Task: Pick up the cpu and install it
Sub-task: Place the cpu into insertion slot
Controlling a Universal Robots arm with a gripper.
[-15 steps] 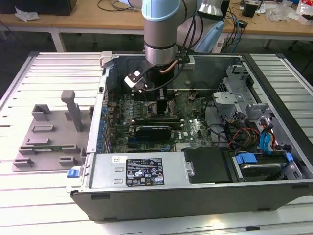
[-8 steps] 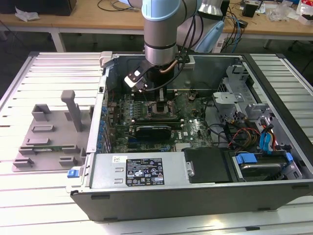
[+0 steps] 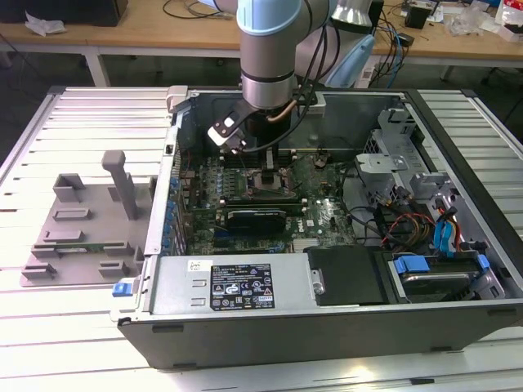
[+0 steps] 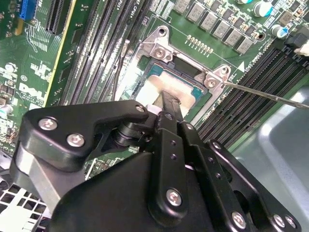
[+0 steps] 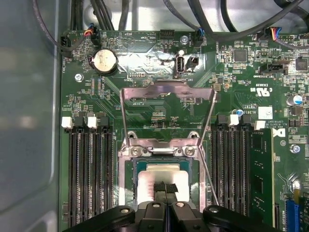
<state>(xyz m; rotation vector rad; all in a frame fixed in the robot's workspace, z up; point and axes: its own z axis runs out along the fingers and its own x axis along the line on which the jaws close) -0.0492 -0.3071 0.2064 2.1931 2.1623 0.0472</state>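
Note:
The cpu [image 5: 149, 176] [image 4: 161, 84] lies flat in the open socket on the green motherboard [image 3: 327, 216], its silver top up and a thin greenish rim showing. In both wrist views my gripper [image 5: 165, 189] [image 4: 166, 104] stands directly over the chip's middle. Its two black fingers are shut together, with the tips at or just above the metal top; contact cannot be told. The socket's metal load plate [image 5: 166, 92] is swung up and open, and its wire lever [image 4: 260, 94] sticks out to the side. In the exterior view the arm [image 3: 265, 82] reaches straight down into the case over the socket [image 3: 268, 178].
Black memory slots [image 5: 89, 174] flank the socket on both sides. Case walls, drive cages [image 3: 409, 171] and cables [image 3: 409, 224] crowd the exterior view's right. A grey plastic fixture [image 3: 82, 220] sits on the slatted table at the exterior view's left.

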